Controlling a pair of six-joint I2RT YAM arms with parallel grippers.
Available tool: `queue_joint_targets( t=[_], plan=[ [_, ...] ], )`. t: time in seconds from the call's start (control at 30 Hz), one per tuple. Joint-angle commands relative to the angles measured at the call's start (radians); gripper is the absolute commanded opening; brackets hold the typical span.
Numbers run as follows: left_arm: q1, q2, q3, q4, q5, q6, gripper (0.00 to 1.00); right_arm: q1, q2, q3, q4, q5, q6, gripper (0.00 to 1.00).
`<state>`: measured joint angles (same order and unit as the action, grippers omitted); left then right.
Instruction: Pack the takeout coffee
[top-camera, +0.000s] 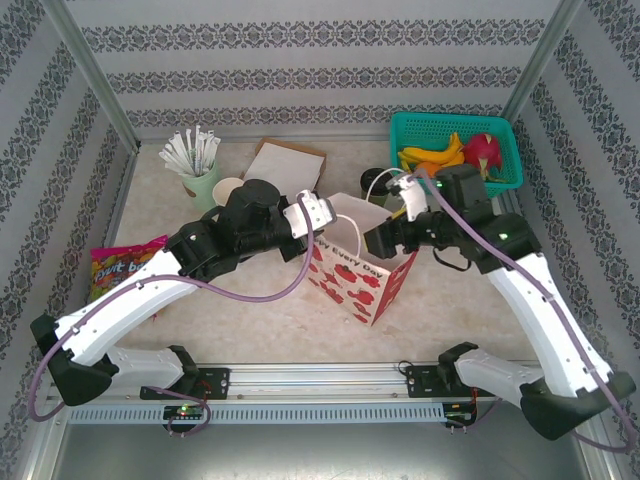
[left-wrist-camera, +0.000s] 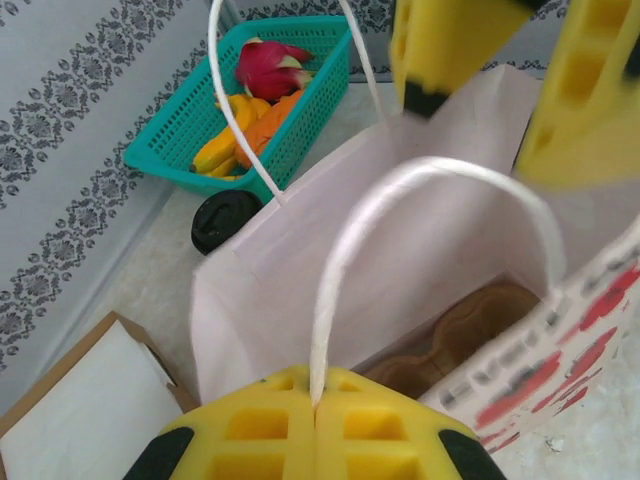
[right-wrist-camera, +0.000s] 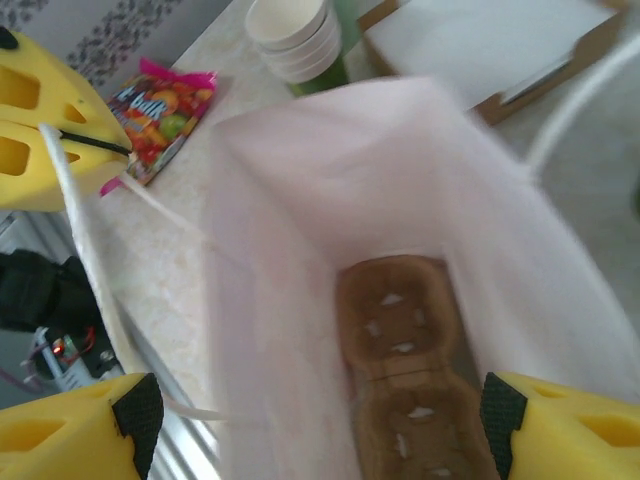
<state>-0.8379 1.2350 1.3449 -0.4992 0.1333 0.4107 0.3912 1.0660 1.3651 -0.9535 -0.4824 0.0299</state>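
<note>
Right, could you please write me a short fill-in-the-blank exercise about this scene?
The left claw is ___ on the white handle of the paper bag.
The brown cup carrier lies ___ the bag.
The right claw hangs over the bag's opening with its jaws ___.
Missing words: shut, inside, open.

red-printed white bag (top-camera: 362, 282), teal basket (left-wrist-camera: 305, 120), seemingly brown tray (right-wrist-camera: 395, 320)
</note>
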Motion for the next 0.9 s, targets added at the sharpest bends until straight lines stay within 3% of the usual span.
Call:
queue_joint_targets(
  t=[0.0,0.17,0.33,0.5,0.7,0.87],
  plan=[
    [-0.001,-0.038,0.017,-0.019,-0.022,-0.023,0.00,-0.048,-0.055,0.026,-0.112,0.082,-0.075,0.85],
    [-0.001,-0.021,0.028,-0.026,0.000,-0.019,0.00,-0.094,-0.041,-0.023,-0.138,0.188,-0.110,0.82],
    [-0.001,-0.016,0.022,-0.025,-0.002,-0.007,0.00,-0.092,0.042,-0.041,-0.055,0.101,-0.129,0.72],
    [0.006,-0.044,-0.014,-0.003,-0.015,0.007,0.00,-0.086,0.146,-0.031,0.014,0.081,-0.173,0.58],
    [0.027,-0.053,0.002,-0.046,-0.045,0.007,0.00,-0.030,0.214,-0.001,0.088,0.105,-0.175,0.30],
    [0.045,-0.087,-0.027,-0.058,-0.091,0.008,0.02,0.002,0.279,0.052,0.127,0.168,-0.145,0.19]
  ],
)
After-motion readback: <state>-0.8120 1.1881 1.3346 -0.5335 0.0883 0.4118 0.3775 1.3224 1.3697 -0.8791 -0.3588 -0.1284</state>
